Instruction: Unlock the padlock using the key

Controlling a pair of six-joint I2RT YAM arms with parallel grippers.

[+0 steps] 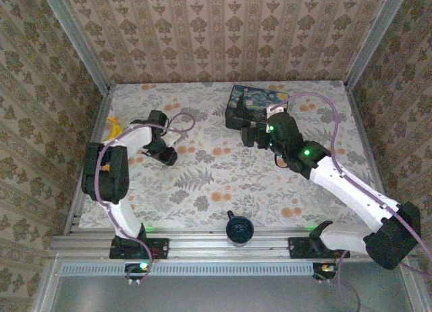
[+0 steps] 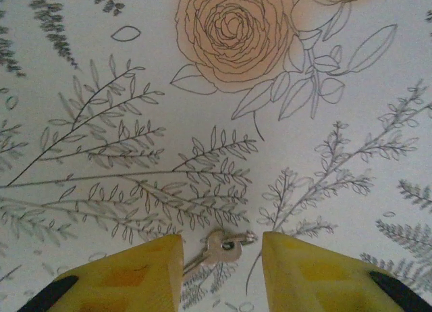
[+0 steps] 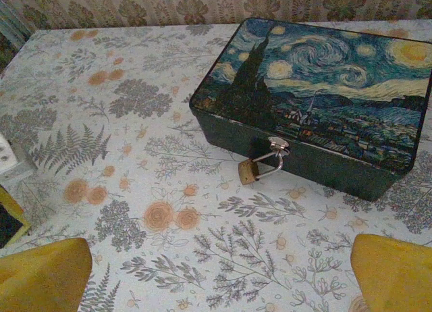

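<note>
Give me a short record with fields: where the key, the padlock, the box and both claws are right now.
key: flat on the flowered tablecloth, between the left claw's fingers, not gripped
left claw: open, one finger on each side of the key
padlock: hanging by its shackle from the box's front latch
box: lid down, on the table
right claw: open, empty, facing the padlock, apart from it
progress: key not yet lifted

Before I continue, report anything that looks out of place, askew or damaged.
Nothing is spilled or broken. The padlock hangs tilted from the latch of the box, and the key lies loose on the tablecloth, not in the lock.
</note>
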